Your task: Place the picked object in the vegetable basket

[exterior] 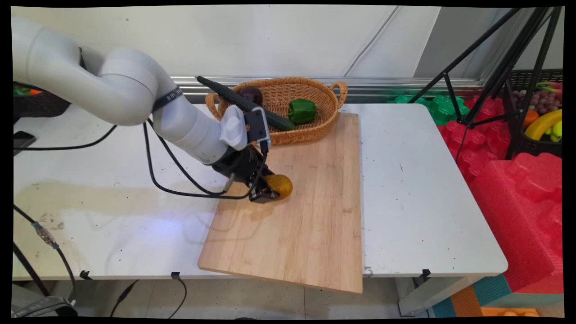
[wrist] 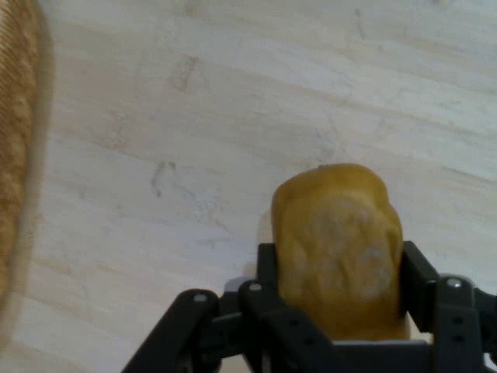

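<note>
On the wooden cutting board point(exterior: 306, 216) that covers the middle of the white tabletop point(exterior: 414, 189), the arm's black end effector point(exterior: 270, 191) is clamped around a yellow-brown potato point(exterior: 280, 185), with one finger point(wrist: 268, 272) pressed to each side of it. The hand view shows the potato point(wrist: 338, 249) filling the gap between the fingers, with pale board grain point(wrist: 233, 140) spread beyond it. The potato sits low at the board's surface; whether it rests on the wood or is just clear of it cannot be told. Beyond the end effector, at the far end of the board, stands a woven wicker basket point(exterior: 324, 123) with two handles, its near rim overlapping the board's far edge. Inside it lie a green bell pepper point(exterior: 302, 110) and a dark purple round fruit or vegetable point(exterior: 250, 94), while a long dark cucumber point(exterior: 234, 100) leans across the basket with one end sticking out over its rim. A strip of the basket's weave point(wrist: 15, 140) also appears at the edge of the hand view. Black cables point(exterior: 180, 180) hang from the arm and loop down beside the end effector. Just off the right side of the tabletop, red foam blocks point(exterior: 517, 189) and a black tripod point(exterior: 495, 76) stand on the floor.
</note>
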Available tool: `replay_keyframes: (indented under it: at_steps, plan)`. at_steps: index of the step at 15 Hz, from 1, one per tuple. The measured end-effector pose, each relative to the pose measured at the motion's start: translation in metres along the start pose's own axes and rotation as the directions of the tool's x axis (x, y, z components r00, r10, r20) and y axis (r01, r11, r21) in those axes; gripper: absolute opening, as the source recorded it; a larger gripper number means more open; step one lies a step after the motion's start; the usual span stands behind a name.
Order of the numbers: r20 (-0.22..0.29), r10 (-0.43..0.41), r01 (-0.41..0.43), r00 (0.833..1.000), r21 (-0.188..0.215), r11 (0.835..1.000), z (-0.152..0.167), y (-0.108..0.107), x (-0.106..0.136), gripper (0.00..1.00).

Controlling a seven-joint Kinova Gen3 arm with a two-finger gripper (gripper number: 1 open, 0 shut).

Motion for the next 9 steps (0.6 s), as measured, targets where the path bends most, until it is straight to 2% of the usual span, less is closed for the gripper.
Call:
replay_keyframes:
  at_steps: [4, 9]
  plan:
    - [-0.035, -0.001, 0.002, 0.999, 0.028, 1.000, -0.030, 0.004, 0.013, 0.00]
    - [-0.121, -0.041, 0.050, 0.992, 0.073, 0.996, -0.076, 0.006, 0.043, 0.00]
